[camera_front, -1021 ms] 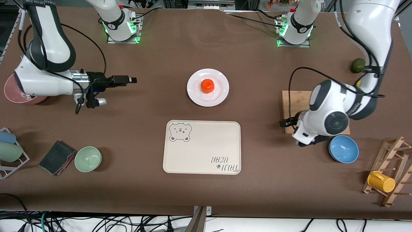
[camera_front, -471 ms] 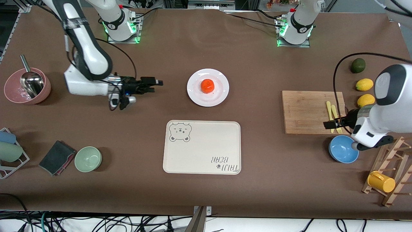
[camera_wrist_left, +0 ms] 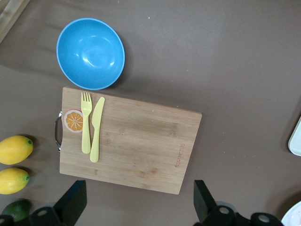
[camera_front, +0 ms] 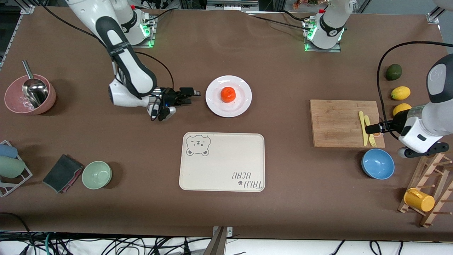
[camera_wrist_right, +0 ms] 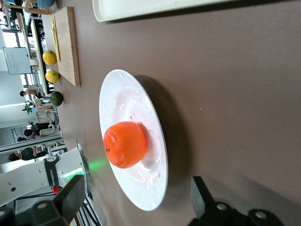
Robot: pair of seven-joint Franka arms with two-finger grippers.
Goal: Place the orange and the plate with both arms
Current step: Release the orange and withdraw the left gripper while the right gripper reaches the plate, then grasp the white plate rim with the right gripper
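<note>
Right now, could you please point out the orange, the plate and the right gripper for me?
orange (camera_front: 228,94), front view, middle of the fruit.
plate (camera_front: 244,102), front view, bare white rim toward the left arm's end.
right gripper (camera_front: 194,93), front view, between the open fingertips, beside the plate.

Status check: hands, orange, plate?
Right hand open, beside round white plate. Small orange-red mandarin on it. Left hand open over bamboo cutting board. Nothing blocking.

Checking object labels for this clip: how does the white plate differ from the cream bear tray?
The plate is round, glossy white; the tray is rectangular, matte cream with a printed bear. The plate carries the orange; the tray carries nothing. The tray lies nearer the front camera. Both rest flat on the table.
</note>
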